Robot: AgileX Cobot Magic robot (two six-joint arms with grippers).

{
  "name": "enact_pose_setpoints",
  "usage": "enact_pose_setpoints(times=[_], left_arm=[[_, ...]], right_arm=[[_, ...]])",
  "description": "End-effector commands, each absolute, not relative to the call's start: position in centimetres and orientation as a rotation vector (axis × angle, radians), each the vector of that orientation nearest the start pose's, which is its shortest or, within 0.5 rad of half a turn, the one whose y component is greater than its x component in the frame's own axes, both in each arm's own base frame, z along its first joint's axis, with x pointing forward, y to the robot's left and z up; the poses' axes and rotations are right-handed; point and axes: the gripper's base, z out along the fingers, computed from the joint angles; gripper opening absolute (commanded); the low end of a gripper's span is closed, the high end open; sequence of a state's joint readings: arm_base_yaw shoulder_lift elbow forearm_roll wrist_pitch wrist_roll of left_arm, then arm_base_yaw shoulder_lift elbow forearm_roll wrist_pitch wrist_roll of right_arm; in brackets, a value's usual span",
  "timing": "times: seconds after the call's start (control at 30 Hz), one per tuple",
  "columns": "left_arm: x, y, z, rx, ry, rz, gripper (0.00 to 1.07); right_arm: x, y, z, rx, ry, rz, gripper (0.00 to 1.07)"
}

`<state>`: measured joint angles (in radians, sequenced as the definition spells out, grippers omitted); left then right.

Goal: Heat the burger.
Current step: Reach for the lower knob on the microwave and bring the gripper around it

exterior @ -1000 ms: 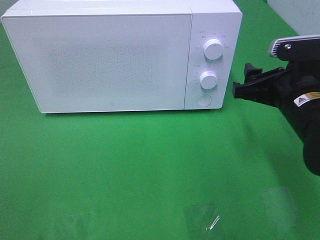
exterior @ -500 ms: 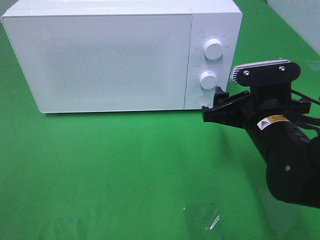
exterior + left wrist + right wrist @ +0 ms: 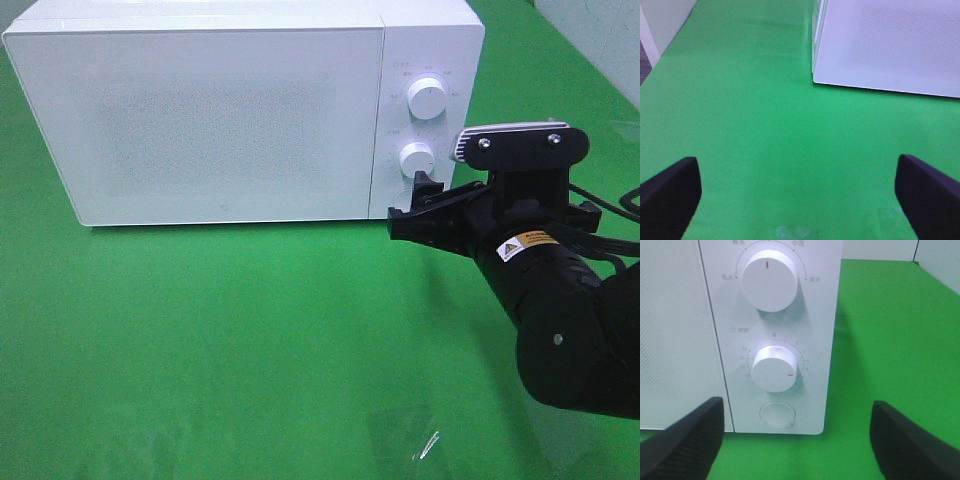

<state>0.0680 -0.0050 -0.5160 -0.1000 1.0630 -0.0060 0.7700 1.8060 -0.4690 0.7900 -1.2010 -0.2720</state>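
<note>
At the microwave panel (image 3: pixel 425 120), right pincer (image 3: pixel 409 205) nearer, perhaps touching.

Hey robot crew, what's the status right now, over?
Right claw open, lined up on microwave timer knob. Left claw open, empty, over green mat. Burger not in sight; microwave door shut. Nothing between claw and knob.

right end effector (image 3: pixel 410 203) fingers spread wide, left end effector (image 3: pixel 797 195) likewise

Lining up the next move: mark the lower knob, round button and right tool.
lower knob (image 3: pixel 774 368), right wrist view, face centre.
round button (image 3: pixel 777 415), right wrist view, centre.
right tool (image 3: pixel 410 203), exterior high view, between fingertips.
</note>
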Motion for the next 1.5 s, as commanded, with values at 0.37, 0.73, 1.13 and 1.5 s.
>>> enact_pose_setpoints(times=[0.37,0.73,1.13,1.5], left_arm=[[-1.0,-0.9,28.2,-0.073,2.006,-0.089,1.0],[-1.0,-0.9,28.2,-0.073,2.006,-0.089,1.0],[-1.0,-0.9,28.2,-0.073,2.006,-0.089,1.0],[-1.0,-0.9,28.2,-0.073,2.006,-0.089,1.0]], right_arm=[[24.0,14.3,15.2,-0.035,1.648,-0.009,0.76],[24.7,14.7,15.3,-0.04,1.622,0.012,0.76],[26.3,16.0,14.2,-0.056,1.624,0.013,0.76],[27.6,16.7,13.5,-0.055,1.632,0.015,0.76]])
